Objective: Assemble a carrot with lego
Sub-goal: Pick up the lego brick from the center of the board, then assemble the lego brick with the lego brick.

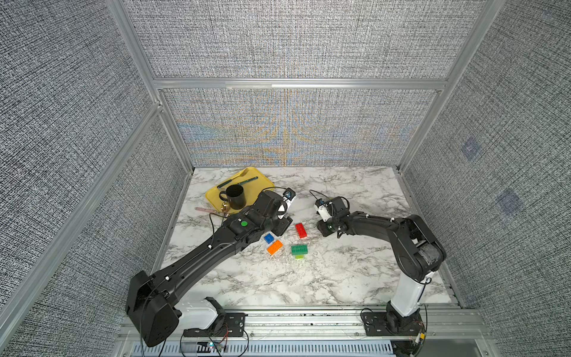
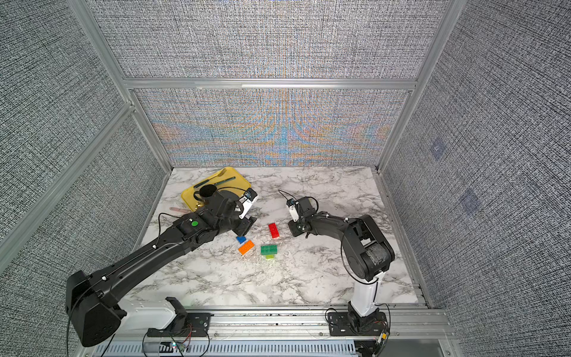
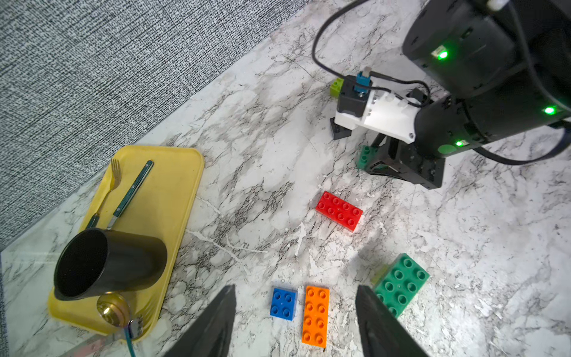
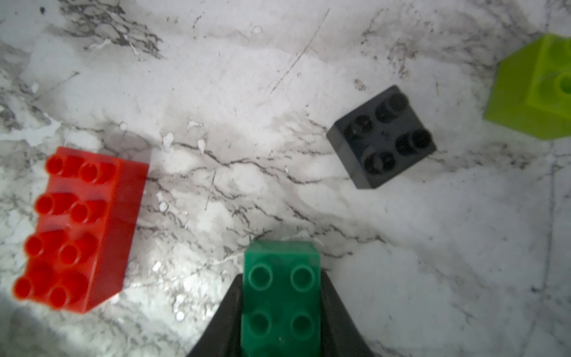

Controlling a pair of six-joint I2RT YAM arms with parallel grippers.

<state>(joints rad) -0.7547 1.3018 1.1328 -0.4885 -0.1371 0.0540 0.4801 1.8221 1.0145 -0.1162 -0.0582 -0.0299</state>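
I saw the yellow tray (image 3: 173, 185) holding mug (image 3: 114, 262), fork (image 3: 108, 185) and knife (image 3: 133, 190); right gripper (image 4: 281, 296) clamped a dark green brick (image 4: 281, 265), left gripper (image 3: 296, 296) gaped empty.

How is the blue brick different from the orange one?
The blue brick is square with four studs; the orange brick is oblong with eight studs. The orange brick is longer than the blue brick. Both lie loose on the table, studs up, side by side.
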